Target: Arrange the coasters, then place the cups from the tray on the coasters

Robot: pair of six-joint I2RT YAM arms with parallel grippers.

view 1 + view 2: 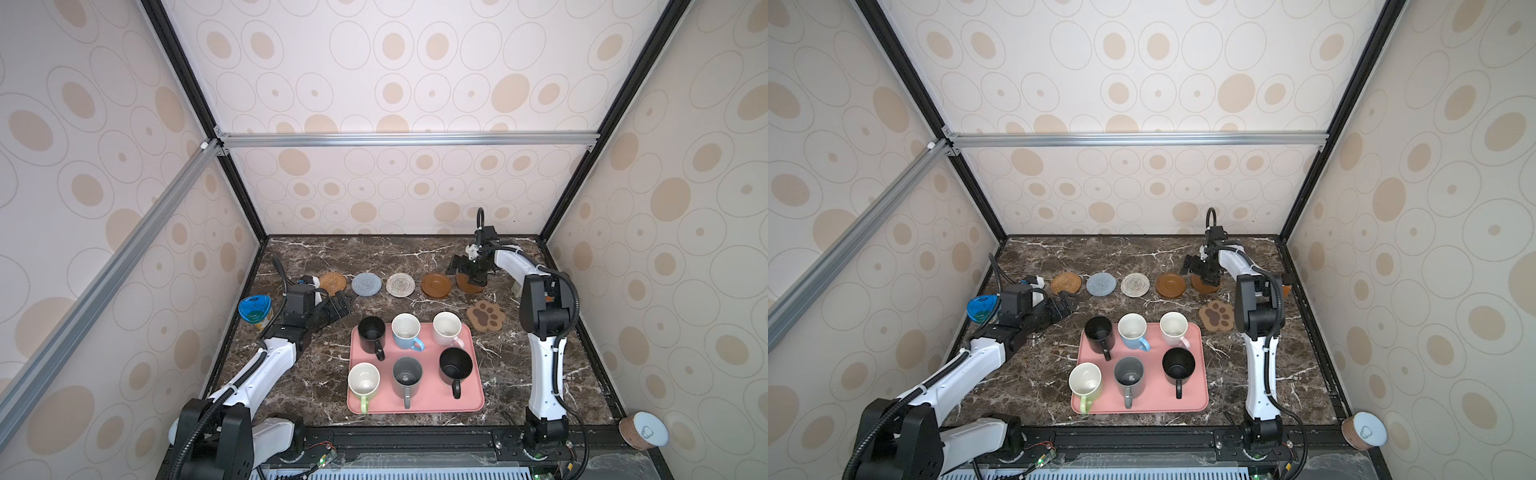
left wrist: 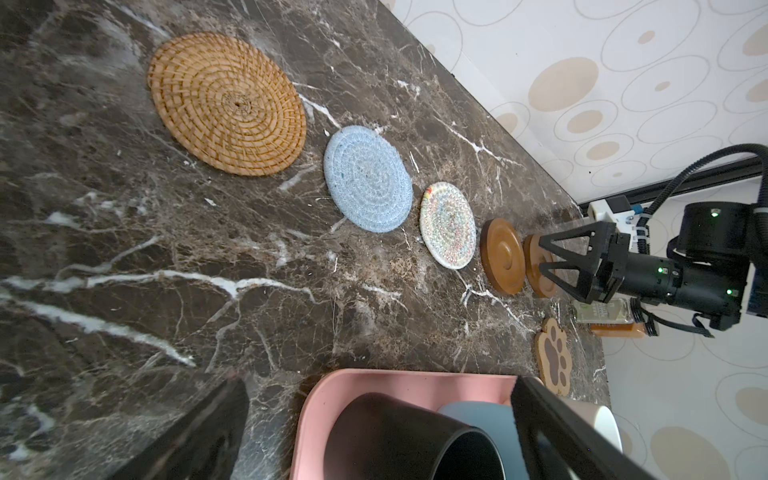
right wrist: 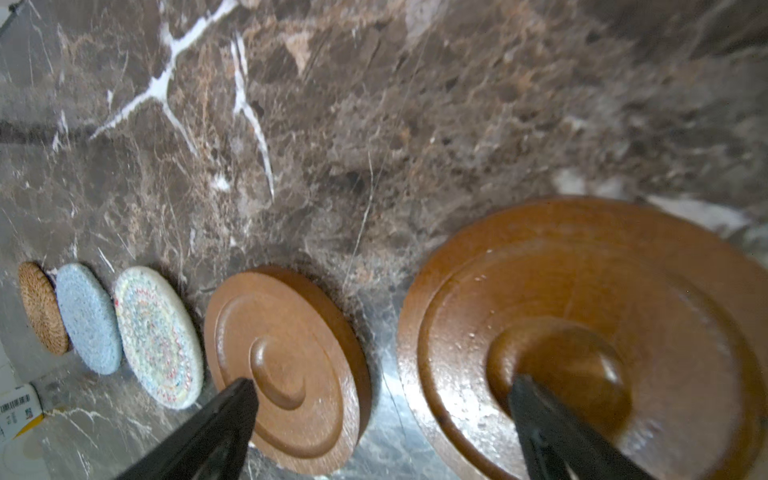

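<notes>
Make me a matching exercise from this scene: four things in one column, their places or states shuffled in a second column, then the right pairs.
Column A
1. rattan coaster
2. paw coaster
3. green-handled mug
4. right gripper

Column B
a. open, over the wooden discs
b. near-left corner of the pink tray
c. left end of the back row
d. off the row, beside the tray's far-right corner

Pairs: 1-c; 2-d; 3-b; 4-a
</notes>
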